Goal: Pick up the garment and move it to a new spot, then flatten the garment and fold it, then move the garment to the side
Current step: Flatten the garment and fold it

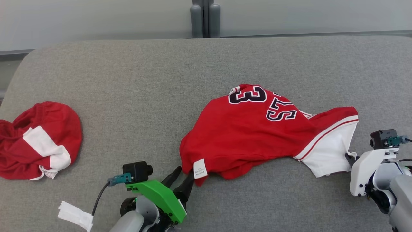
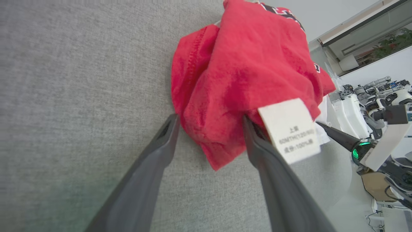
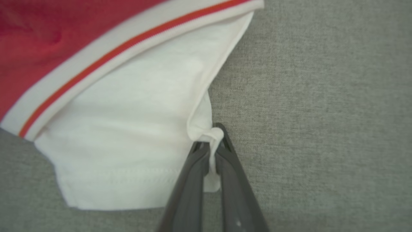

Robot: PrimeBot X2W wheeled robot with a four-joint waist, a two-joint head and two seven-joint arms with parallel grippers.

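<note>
head view: the red jersey (image 1: 254,129) lies crumpled on a grey fabric surface (image 1: 145,71), with pale wall panels (image 1: 96,19) behind it. left gripper (image 1: 185,174) gapes wide around the jersey's near hem by its white label (image 1: 200,168), gripping nothing. right gripper (image 3: 210,141) is pinched closed on the edge of the jersey's white sleeve (image 3: 128,129). left wrist view: beyond the jersey stand perhaps other robots (image 2: 399,93), blurred.

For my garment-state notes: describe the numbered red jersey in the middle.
The red jersey, soft fabric, lies crumpled on the grey cushion. It bears black white-edged characters, a white sleeve with red-striped trim, and a white care label at its near hem. The right tool is shut on the sleeve's edge; the left tool stands open astride the hem corner by the label.
</note>
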